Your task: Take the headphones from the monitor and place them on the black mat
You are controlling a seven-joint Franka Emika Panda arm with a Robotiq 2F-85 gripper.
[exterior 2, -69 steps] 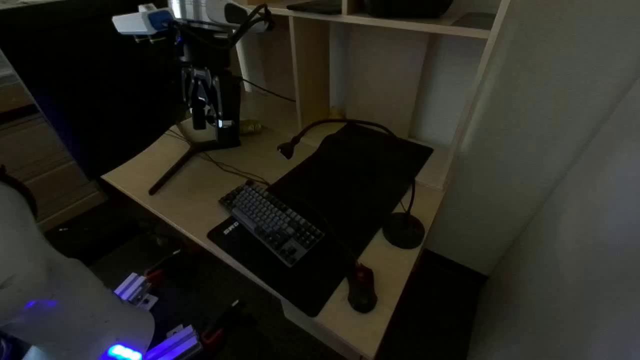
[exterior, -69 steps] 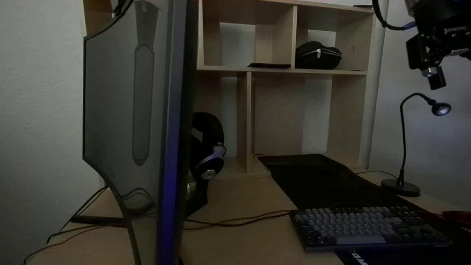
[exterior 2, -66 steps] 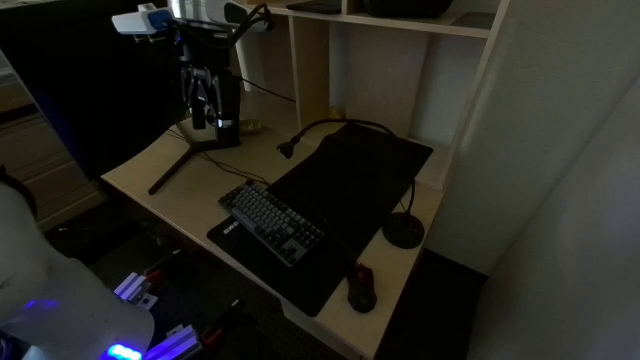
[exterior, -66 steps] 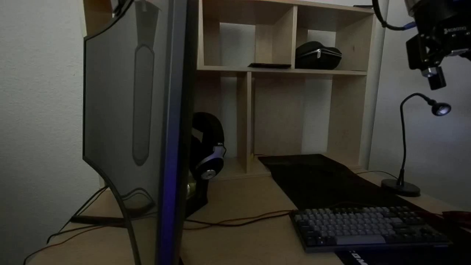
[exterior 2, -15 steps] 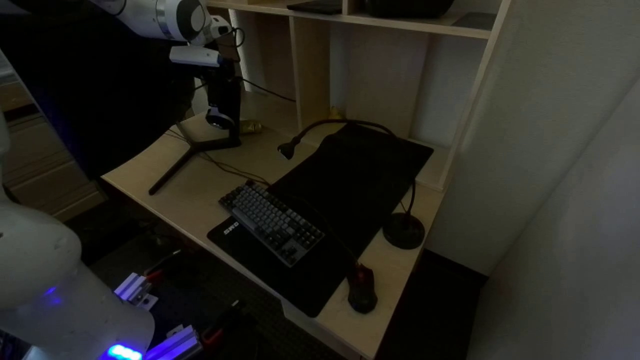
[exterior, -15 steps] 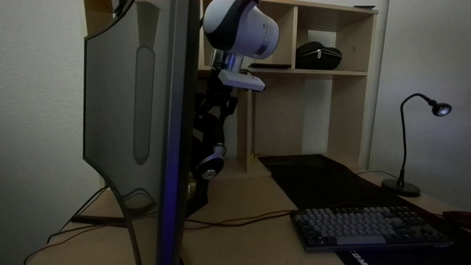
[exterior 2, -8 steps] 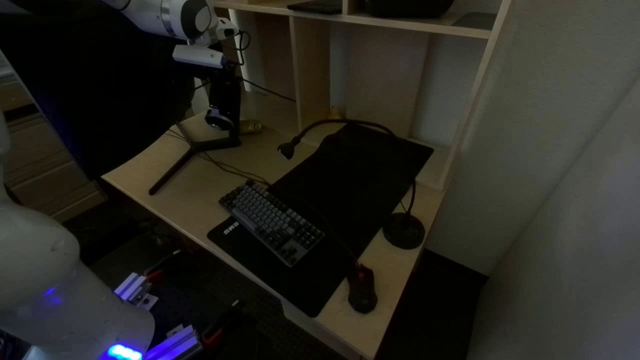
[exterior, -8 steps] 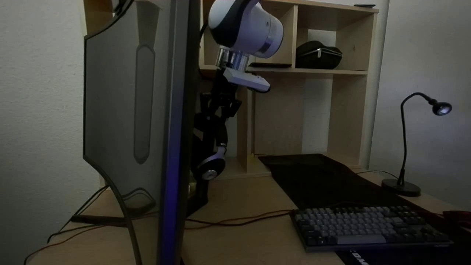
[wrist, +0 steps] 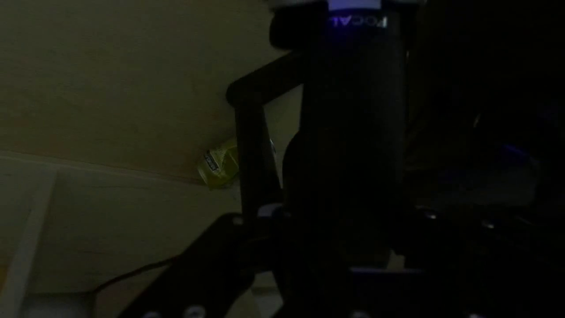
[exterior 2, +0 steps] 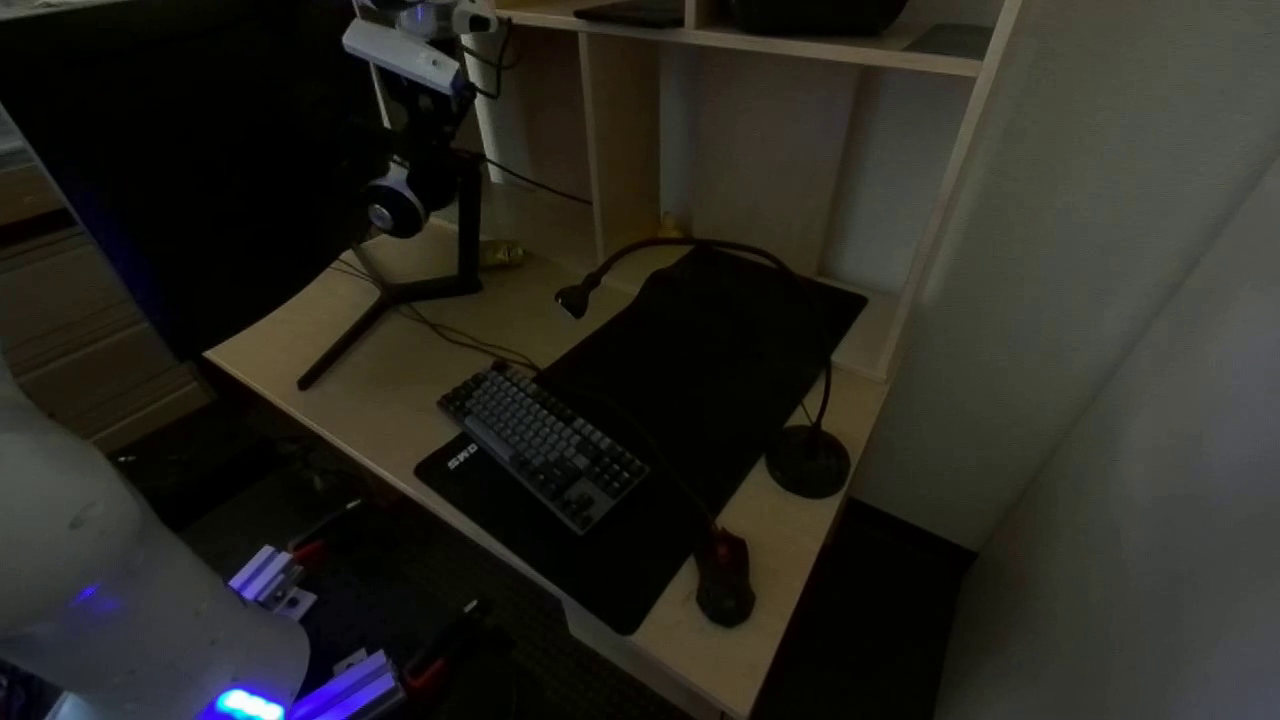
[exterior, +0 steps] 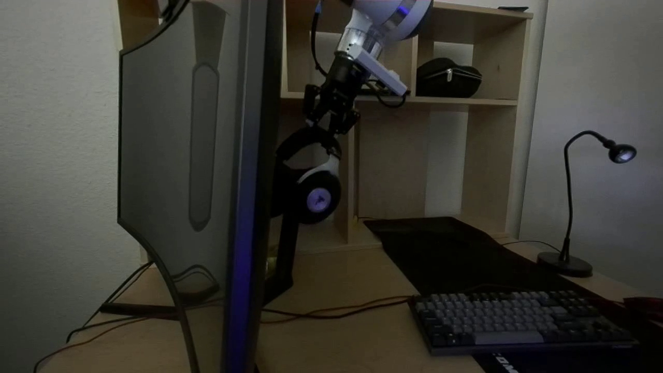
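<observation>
Close by the monitor (exterior: 202, 166), the headphones (exterior: 317, 199) hang below the gripper (exterior: 322, 128), pinched tight at the headband (exterior: 299, 139), and the black mat (exterior: 440, 254) lies at their four o'clock in both exterior views!

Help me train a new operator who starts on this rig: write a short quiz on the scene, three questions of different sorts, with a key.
1. Open question: by which part does the gripper hold the headphones?

2. Multiple choice: which of these lies partly on the black mat?
A) the monitor
B) the keyboard
C) the zipped case

3. True or false: the headphones rest on the black mat.

Key
1. By the headband.
2. B.
3. False; they hang from the gripper, away from the mat.
</observation>
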